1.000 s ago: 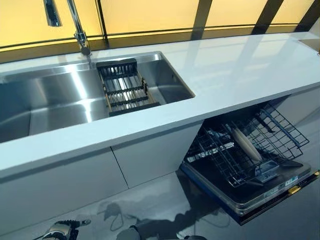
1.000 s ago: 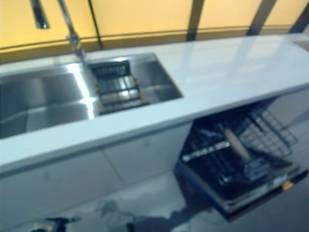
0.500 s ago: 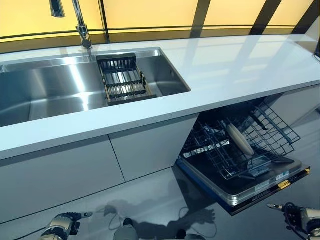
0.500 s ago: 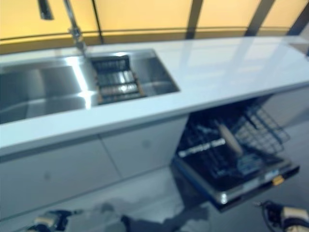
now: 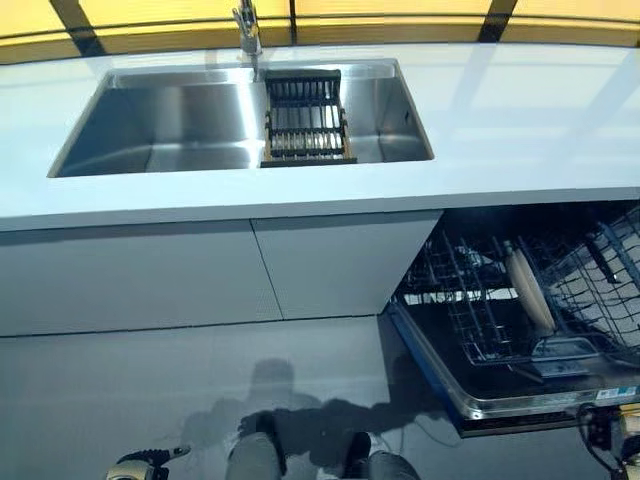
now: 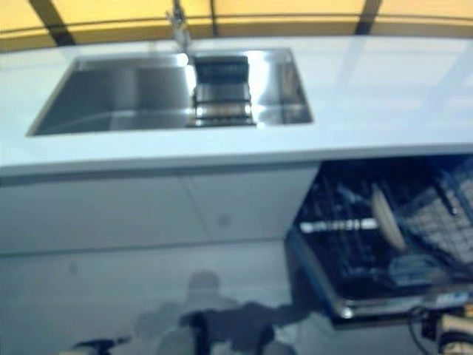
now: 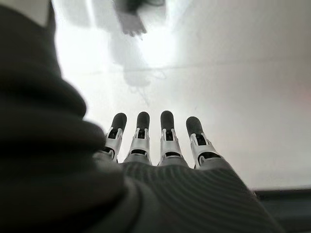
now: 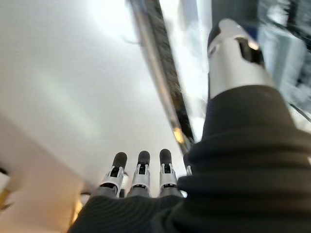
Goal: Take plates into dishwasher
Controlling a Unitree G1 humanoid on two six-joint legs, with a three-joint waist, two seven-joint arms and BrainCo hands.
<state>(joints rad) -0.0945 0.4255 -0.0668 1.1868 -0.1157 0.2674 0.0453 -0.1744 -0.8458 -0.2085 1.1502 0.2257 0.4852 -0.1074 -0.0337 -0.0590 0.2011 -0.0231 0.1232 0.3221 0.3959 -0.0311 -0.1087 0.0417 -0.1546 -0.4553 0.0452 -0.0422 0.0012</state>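
Observation:
The dishwasher (image 5: 520,395) stands open under the counter at the right, its door down and its lower rack (image 5: 480,320) pulled out. One pale plate (image 5: 528,290) stands on edge in that rack. My left hand (image 5: 140,465) hangs low at the bottom left, fingers (image 7: 165,141) straight over bare floor and holding nothing. At the bottom right, beside the dishwasher door, hangs my right hand (image 5: 625,440); its fingers (image 8: 141,174) are straight and empty too.
A white counter (image 5: 520,130) runs across the scene with a steel sink (image 5: 160,130) set into it. A dark slatted drain rack (image 5: 305,120) sits in the sink below the tap (image 5: 246,25). White cabinet fronts (image 5: 200,270) stand left of the dishwasher.
The whole view has swung to the left and tipped down, so the camera moved. The right hand hangs lower, at the bottom edge.

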